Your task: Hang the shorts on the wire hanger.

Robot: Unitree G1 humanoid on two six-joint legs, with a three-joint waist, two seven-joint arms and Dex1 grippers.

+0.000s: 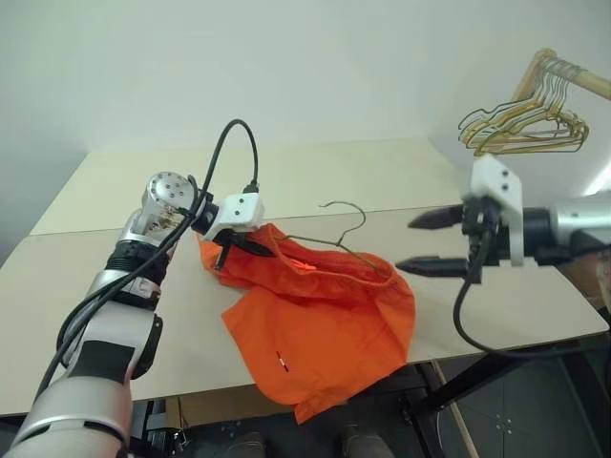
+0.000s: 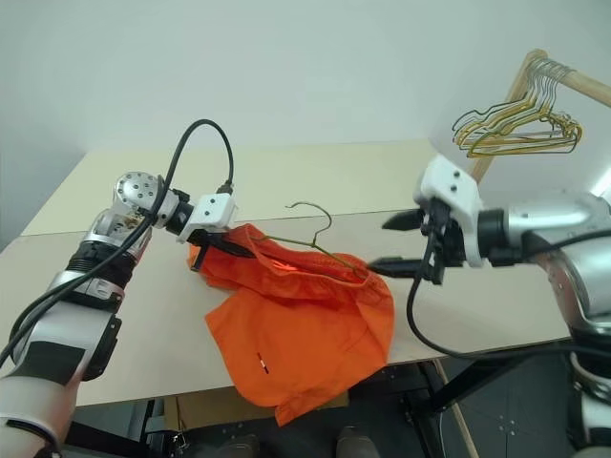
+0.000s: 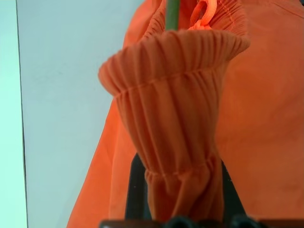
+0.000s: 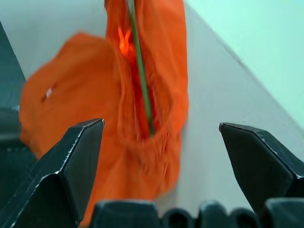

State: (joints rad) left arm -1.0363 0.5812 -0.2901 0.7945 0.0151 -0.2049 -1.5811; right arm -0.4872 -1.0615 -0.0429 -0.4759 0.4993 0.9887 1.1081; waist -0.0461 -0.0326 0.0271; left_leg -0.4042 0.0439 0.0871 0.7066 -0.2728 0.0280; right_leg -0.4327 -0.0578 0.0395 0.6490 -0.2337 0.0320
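Bright orange shorts [image 1: 320,329] draped over the near edge of the table [image 1: 115,315], lower part hanging past that edge, gathered waistband lifted at the left and running rightward. Threaded inside the waistband, the thin greyish-green wire hanger [image 1: 336,240], hook standing clear above the cloth on the far side, one wire arm showing along the open band in the right wrist view. Left end of the waistband bunched and clamped between the fingers of the left gripper [image 1: 232,252], clenched on the fabric just beside the hanger's left shoulder. Long axis of shorts and hanger alike lying left to right across the table, from the clamped end toward the free right end near the table's near-right part. Right gripper [image 1: 437,242] released, jaws spread wide with nothing between them, hovering just right of the free end of the waistband and pointing left along that axis. Nearer arm for the free end: the right one, judged ready to come back in leftward for any further tug of band over wire. Beyond, far right, a bunch of yellow-gold hangers [image 1: 523,122] on a wooden rail [image 1: 573,76], well apart.
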